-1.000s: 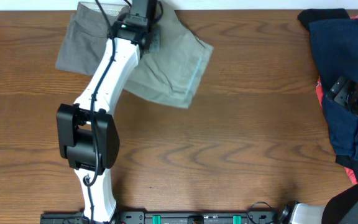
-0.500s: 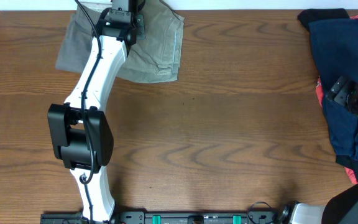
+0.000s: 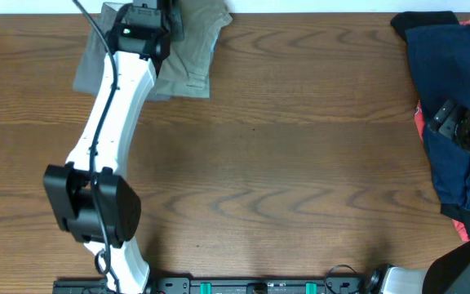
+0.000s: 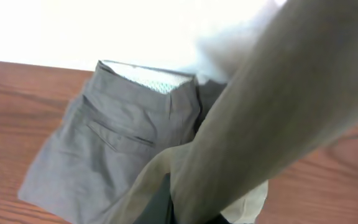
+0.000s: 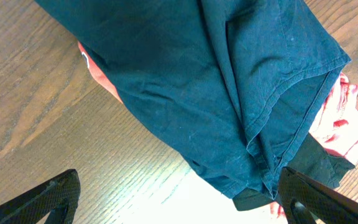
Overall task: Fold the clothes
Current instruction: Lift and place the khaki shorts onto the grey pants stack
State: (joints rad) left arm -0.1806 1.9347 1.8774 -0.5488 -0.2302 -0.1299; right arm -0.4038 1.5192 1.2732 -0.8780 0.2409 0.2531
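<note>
The pale khaki-green shorts hang from my raised left gripper at the table's far left edge, partly over the darker grey shorts. My left gripper is shut on the khaki shorts; in the left wrist view the khaki cloth drapes over the jaws and hides them, with the grey shorts flat beyond. My right gripper is open and empty just above the navy piece.
A pile of navy, black and red pieces lies at the right edge. The red piece shows under the navy one. The table's far edge runs just behind the shorts.
My left gripper has moved left and toward the far edge, lifting the khaki shorts up over the grey shorts and bunching them narrower. The right arm has not moved.
</note>
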